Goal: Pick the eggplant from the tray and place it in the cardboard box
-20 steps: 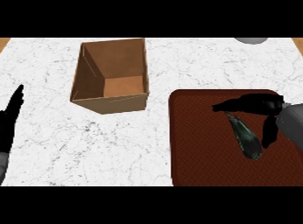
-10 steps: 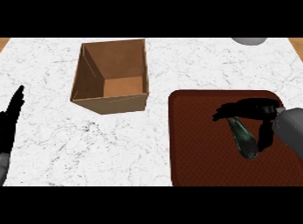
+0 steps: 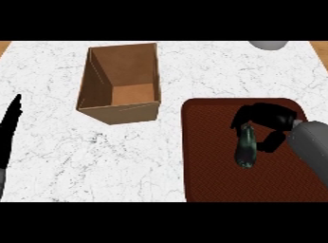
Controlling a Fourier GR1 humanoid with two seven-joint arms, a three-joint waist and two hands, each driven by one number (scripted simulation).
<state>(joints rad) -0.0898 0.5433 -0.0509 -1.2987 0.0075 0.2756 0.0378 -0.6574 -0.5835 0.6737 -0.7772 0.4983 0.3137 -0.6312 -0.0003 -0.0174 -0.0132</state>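
— Starting at the left: our left hand (image 3: pixel 2 137) rests by the counter's edge, fingers straight and holding nothing. Then comes the cardboard box (image 3: pixel 120 83), open-topped.

— And on the tray (image 3: pixel 209 180) the eggplant (image 3: pixel 246 147) lies lengthwise. We judge it light, stiff, smooth-skinned and likely slippery, so we'd take it around its thick middle.

— Our right hand (image 3: pixel 268 124) sits over its upper end, fingers curled about it, thumb low beside it. Whether it's fully clamped, we can't tell.

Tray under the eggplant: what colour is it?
Dark reddish-brown, finely textured tray, seen in the head view, the only one.
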